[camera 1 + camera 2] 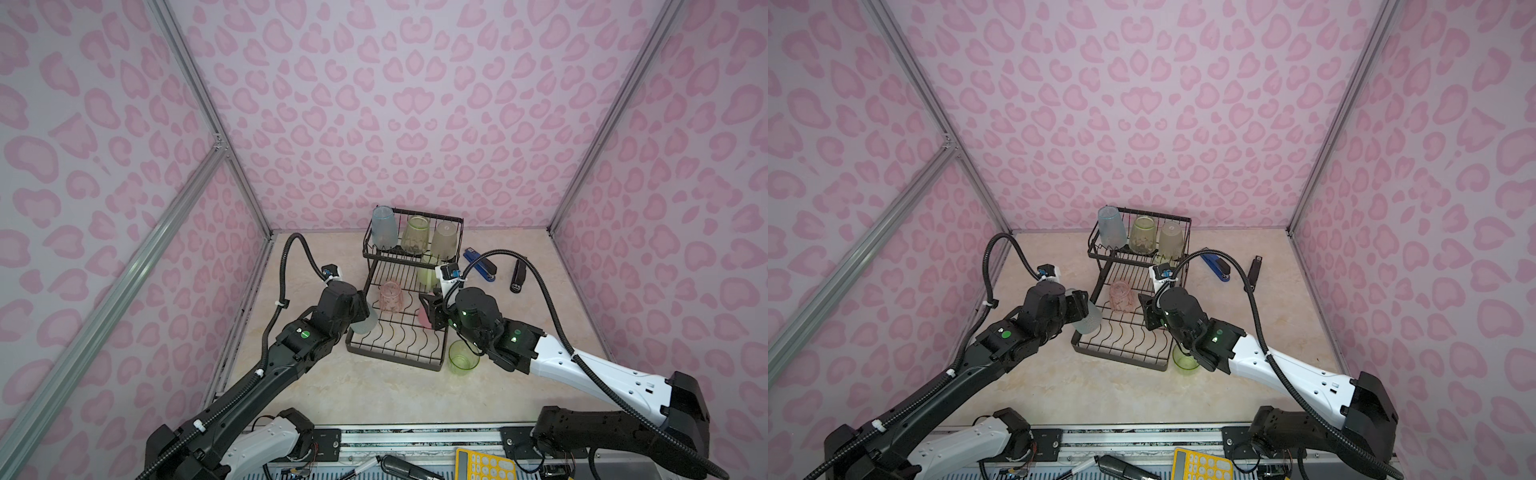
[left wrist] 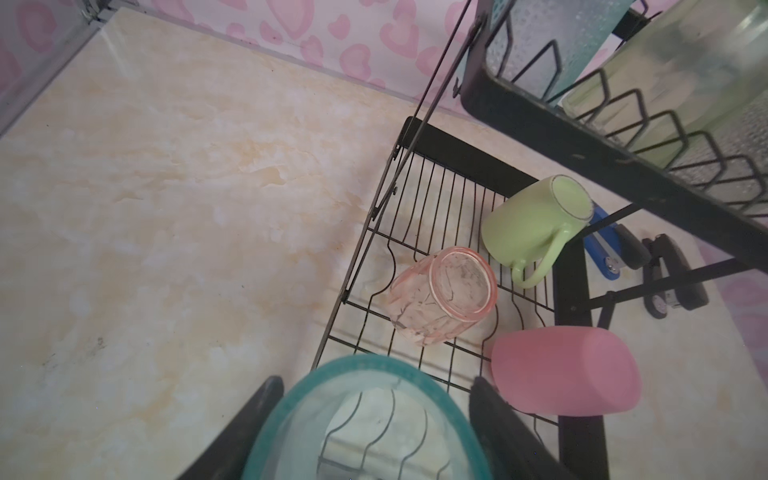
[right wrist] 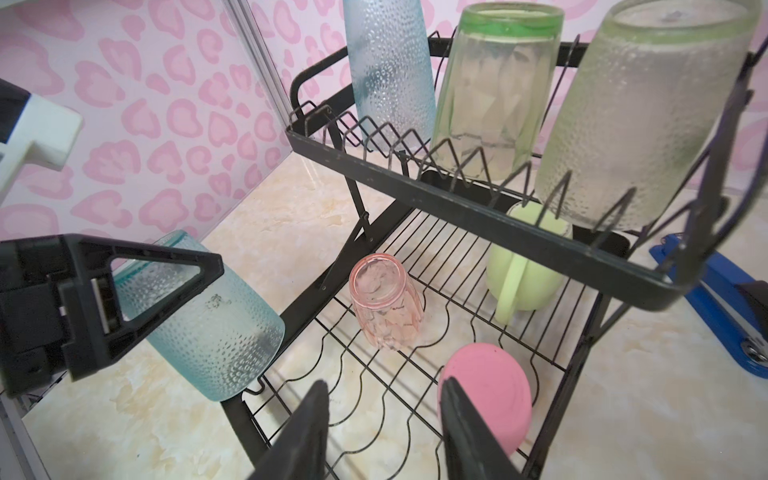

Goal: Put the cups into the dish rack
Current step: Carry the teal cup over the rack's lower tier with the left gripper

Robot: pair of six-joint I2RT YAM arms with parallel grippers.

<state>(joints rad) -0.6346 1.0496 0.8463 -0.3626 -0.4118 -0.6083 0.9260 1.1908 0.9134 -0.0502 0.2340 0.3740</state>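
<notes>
My left gripper (image 1: 360,312) is shut on a translucent blue cup (image 2: 365,415), holding it tilted over the left edge of the black dish rack (image 1: 395,358). My right gripper (image 3: 382,390) is open above the lower tray, and a solid pink cup (image 3: 494,399) lies just outside one of its fingers. A translucent pink cup (image 1: 390,297) and a pale-green mug (image 2: 532,224) stand upside down on the tray. The raised basket holds a blue cup (image 1: 384,228), a green cup (image 1: 415,235) and a beige cup (image 1: 444,239). Another green cup (image 1: 462,358) stands upright on the table by the rack's near right corner.
A blue stapler (image 1: 482,264) and a black stapler (image 1: 517,276) lie on the table to the right of the rack. A yellow calculator (image 1: 484,463) sits on the front rail. Pink patterned walls enclose the table on three sides.
</notes>
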